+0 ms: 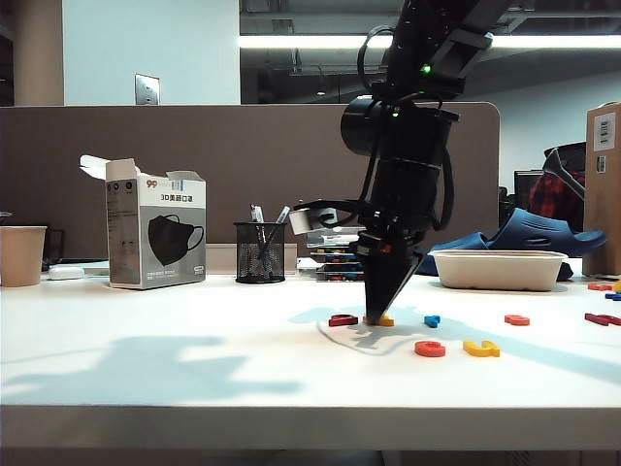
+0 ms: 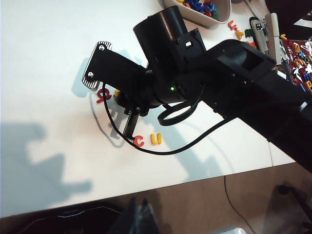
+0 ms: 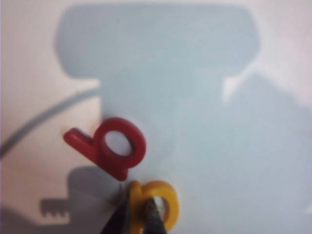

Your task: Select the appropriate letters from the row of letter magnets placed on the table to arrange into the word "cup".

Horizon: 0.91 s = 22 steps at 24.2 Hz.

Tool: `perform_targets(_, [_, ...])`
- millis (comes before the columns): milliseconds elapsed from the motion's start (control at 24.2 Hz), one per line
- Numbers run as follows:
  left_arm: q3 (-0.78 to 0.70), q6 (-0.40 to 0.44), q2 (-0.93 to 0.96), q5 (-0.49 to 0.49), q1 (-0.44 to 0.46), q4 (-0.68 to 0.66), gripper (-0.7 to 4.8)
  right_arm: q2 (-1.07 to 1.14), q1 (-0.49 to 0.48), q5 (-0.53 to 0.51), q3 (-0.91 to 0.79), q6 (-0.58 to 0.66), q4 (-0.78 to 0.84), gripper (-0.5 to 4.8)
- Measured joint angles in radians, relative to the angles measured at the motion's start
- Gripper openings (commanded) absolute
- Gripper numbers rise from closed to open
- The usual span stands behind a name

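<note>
right gripper (image 3: 141, 214): tips down on table (image 1: 146, 369), pinched shut on yellow letter (image 3: 158, 202)
yellow letter: beside dark red letter (image 3: 114, 146)
left gripper: shut, empty
orange-red c (image 1: 430, 349), yellow u (image 1: 481, 349): side by side nearer the front edge

Behind the claw a brown partition panel (image 1: 194, 175) runs across, with a pale blue wall (image 1: 146, 49) above to its left. A long ceiling light strip (image 1: 320, 42) glows overhead. Beneath, the floor (image 2: 204, 204) looks brownish, perhaps wood.
</note>
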Motion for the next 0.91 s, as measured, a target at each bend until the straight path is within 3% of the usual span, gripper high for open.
perform_targets(413, [0.0,0.0,0.0,0.0,0.0,0.0,-0.05,0.002,0.003,0.031,0.01,0.101,-0.015,-0.01])
perform_targets(909, [0.0,0.0,0.0,0.0,0.0,0.0,-0.05,0.012,-0.001,0.063,0.185,0.196,-0.103,-0.01])
